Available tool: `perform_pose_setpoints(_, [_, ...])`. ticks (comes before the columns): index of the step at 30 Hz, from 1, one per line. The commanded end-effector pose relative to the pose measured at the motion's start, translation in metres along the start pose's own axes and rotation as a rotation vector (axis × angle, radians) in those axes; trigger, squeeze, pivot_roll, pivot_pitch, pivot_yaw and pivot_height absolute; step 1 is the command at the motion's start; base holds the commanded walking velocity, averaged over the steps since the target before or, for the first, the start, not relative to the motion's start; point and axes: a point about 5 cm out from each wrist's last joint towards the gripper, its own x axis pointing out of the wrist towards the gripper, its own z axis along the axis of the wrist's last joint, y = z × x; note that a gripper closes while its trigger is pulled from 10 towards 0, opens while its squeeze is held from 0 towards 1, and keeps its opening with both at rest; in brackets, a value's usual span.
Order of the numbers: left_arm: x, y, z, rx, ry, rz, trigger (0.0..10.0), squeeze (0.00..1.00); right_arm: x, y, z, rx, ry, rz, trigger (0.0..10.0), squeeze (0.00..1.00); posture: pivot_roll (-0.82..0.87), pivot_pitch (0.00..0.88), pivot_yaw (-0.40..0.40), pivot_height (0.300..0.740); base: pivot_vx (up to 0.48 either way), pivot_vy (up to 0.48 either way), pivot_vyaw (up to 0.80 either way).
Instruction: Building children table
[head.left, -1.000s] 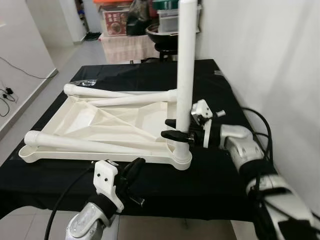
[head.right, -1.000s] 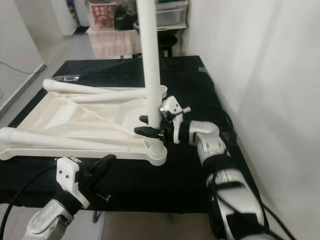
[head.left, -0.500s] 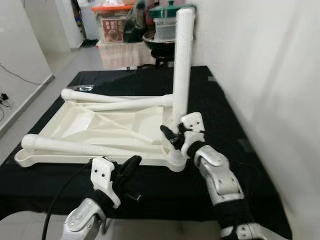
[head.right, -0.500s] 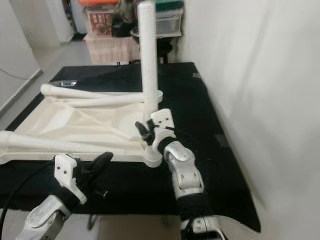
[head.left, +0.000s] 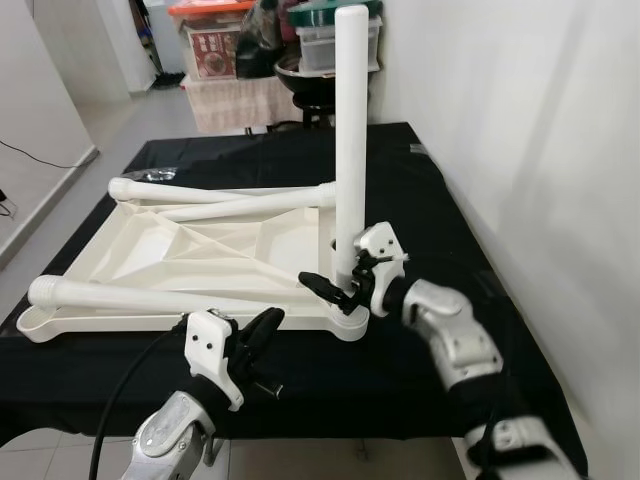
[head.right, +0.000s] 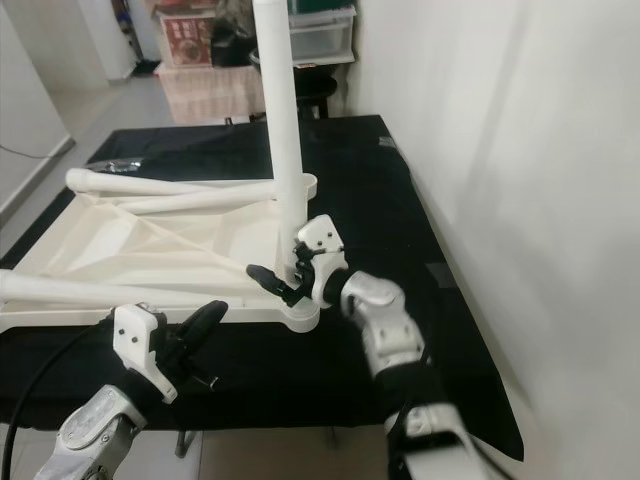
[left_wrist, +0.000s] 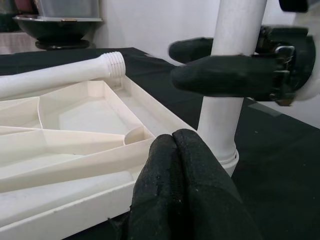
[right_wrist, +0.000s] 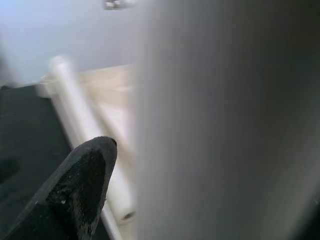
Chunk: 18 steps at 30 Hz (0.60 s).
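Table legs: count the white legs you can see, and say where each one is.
4. One upright leg stands in the near right corner socket, two lying legs rest across the far edge, one front leg along the near edge.

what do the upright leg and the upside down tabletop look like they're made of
Leg: likely moulded plastic, matte white, with a threaded-looking collar at its base. Tabletop: apparently the same cream plastic; thin moulded ribs cross its underside.

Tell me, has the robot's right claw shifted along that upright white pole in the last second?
Barely: the right gripper still clasps the upright leg just above its corner socket on the tabletop, though its arm now reaches in from nearer the robot.
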Motion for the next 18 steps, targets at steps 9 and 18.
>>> perform_pose_setpoints(9, [-0.006,-0.007,0.002,0.005,-0.003,-0.004,10.0,0.0,-0.003,-0.023,0.006,0.046,0.069,0.168,10.0,0.0,0.06,0.01,0.011,0.74,0.0,0.0,0.0])
perform_pose_setpoints(18, [-0.009,-0.011,0.003,0.001,0.0,-0.01,10.0,0.0,-0.012,-0.027,0.0,0.116,0.076,0.261,0.0,0.0,0.06,0.03,0.011,0.74,0.0,0.0,0.0])
